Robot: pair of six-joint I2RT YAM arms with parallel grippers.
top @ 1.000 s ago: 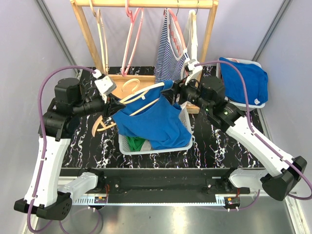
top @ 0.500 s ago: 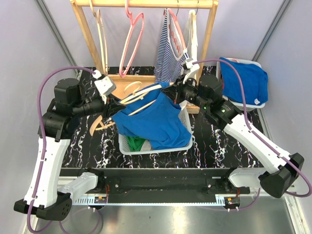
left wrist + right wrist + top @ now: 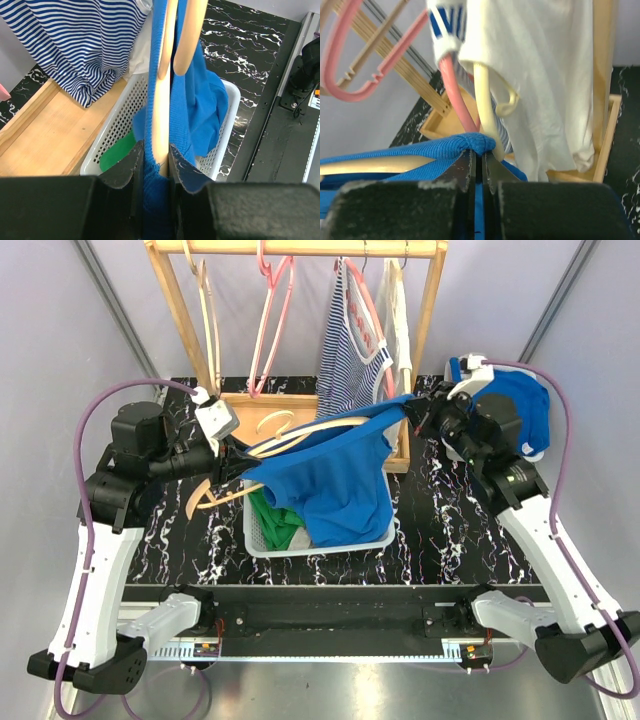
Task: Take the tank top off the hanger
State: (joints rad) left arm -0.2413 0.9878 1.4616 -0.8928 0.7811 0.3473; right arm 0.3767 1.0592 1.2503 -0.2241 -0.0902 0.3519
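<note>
Left gripper [image 3: 232, 452]: the jaws are narrowed onto one arm of the wooden hanger [image 3: 160, 115], with a fold of blue fabric caught between them. It anchors the hanger over the table's left-centre so a pull has something to work against.
Right gripper [image 3: 418, 415]: the jaws are pressed fully together on the bunched strap [image 3: 470, 142], out to the right near the rack's right post.
Blue tank top [image 3: 335, 485]: it is on the hanger, stretched taut between the two grippers. Its body sags down into the white basket [image 3: 112, 135].
Why the stretch: drawing the strap rightward, away from the held hanger, should slide it along the arm and off the tip.
Strap versus tip: I cannot tell whether the strap has cleared the hanger's end.
Basket contents: a green garment [image 3: 275, 525] lies under the blue hem, so the top should drop there once free.
Behind: the wooden rack [image 3: 430, 310] at the far edge carries a striped tank top [image 3: 348, 370], just beside the right gripper.
Risk: the fabric pinched under the left jaws may hold the top back.
</note>
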